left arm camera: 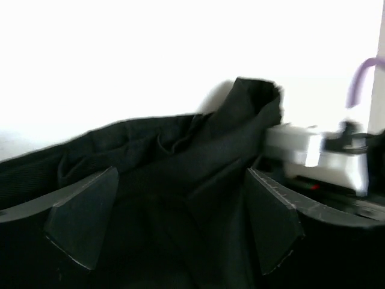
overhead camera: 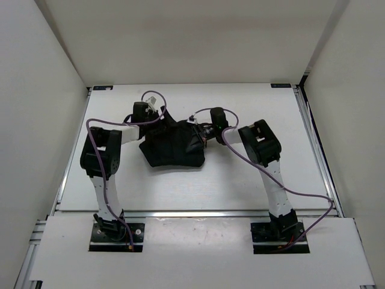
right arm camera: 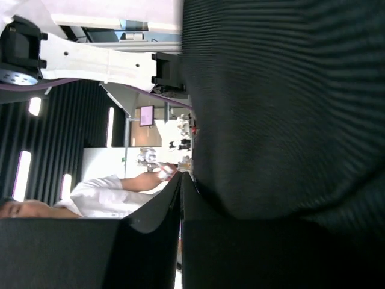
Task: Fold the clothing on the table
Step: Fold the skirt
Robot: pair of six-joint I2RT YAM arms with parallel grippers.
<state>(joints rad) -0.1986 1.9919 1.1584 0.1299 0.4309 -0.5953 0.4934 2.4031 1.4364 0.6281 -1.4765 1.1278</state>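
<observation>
Fold under way: clothing [overhead camera: 171, 147] sits bunched mid-table [overhead camera: 240, 180]. Right gripper [right arm camera: 181, 180] looks pinched shut on a raised corner. Left gripper [left arm camera: 180, 174] gapes wide over the left edge. Next, left needs to close on fabric.

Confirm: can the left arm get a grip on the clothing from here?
Probably yes: the left gripper is open and the clothing lies between its fingers, with nothing in the way.

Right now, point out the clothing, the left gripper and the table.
clothing [overhead camera: 174, 150]: top view, middle of the black heap.
left gripper [left arm camera: 177, 223]: left wrist view, midway between its open fingertips.
table [overhead camera: 240, 192]: top view, bare white surface.
</observation>
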